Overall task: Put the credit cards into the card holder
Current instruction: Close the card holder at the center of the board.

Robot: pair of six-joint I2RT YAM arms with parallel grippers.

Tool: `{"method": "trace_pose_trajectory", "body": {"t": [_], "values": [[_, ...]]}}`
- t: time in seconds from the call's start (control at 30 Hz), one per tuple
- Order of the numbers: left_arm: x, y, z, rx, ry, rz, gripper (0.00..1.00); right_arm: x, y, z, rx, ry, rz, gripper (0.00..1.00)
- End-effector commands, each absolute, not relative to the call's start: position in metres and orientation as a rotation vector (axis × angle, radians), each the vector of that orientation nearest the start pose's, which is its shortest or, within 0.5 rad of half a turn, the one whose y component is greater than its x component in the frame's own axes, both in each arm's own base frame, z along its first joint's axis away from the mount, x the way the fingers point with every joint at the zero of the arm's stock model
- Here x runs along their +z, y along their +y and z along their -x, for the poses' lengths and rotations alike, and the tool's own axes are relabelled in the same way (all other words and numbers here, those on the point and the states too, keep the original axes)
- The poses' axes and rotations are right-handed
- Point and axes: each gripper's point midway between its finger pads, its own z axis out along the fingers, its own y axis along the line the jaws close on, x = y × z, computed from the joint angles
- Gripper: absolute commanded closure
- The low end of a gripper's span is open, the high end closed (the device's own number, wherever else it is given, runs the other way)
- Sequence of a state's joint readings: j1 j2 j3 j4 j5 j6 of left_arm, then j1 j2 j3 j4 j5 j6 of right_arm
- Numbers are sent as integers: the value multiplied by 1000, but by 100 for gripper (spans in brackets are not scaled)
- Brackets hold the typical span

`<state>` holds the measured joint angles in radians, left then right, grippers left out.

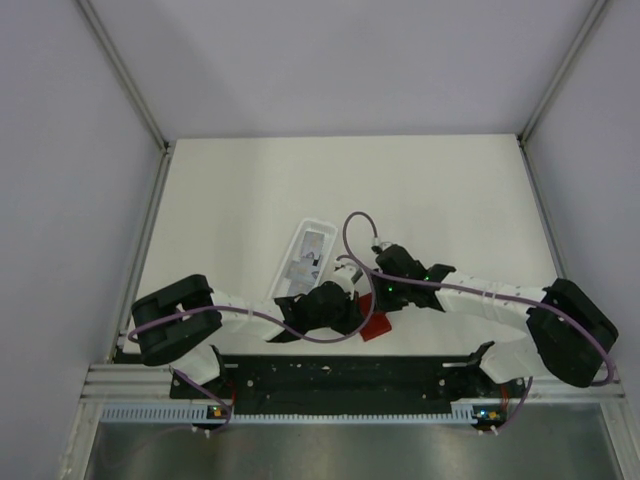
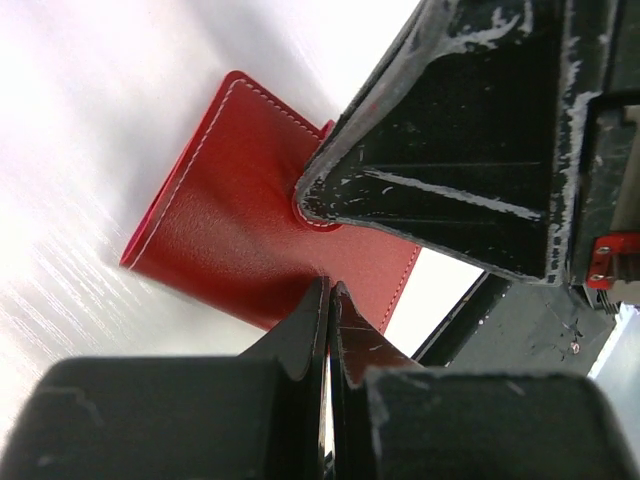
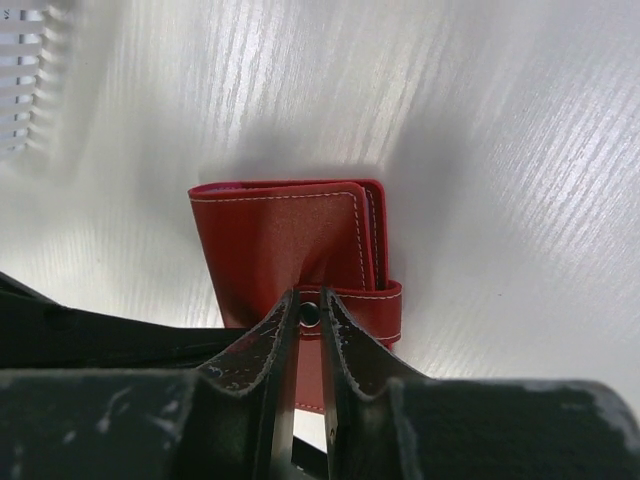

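Right wrist view: the right end effector [image 3: 308, 300], fingers almost together, pinches the clasp tab of the folded red card holder [image 3: 270, 240] on the desk [image 3: 480, 150]. The left end effector [image 2: 328, 290], fingers pressed together, touches the card holder's edge. A white tray [image 1: 316, 223] lies beyond the card holder.

far table [image 1: 430, 190] open | white tray [image 1: 308, 255] rear-left of card holder [image 1: 375, 328]

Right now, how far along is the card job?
Nothing done: the wallet lies closed, clasp tab fastened. In hand: the right pincer is at the tab, the shut left pincer against the wallet's edge. Left: open it, move the cards, seemingly in the white tray, inside.
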<state>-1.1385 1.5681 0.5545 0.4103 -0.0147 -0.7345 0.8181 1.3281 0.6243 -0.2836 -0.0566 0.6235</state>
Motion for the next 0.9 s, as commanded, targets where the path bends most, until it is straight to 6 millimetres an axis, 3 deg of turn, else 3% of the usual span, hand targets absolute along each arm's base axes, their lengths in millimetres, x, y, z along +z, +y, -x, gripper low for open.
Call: {"method": "trace_pose_trajectory", "body": {"t": [0.0, 0.87], "values": [[32, -358, -139, -985, 2328, -462, 100, 1, 219, -145, 426, 2825, 353, 87], [29, -353, -137, -989, 2337, -436, 100, -19, 185, -118, 56, 2873, 381, 91]]}}
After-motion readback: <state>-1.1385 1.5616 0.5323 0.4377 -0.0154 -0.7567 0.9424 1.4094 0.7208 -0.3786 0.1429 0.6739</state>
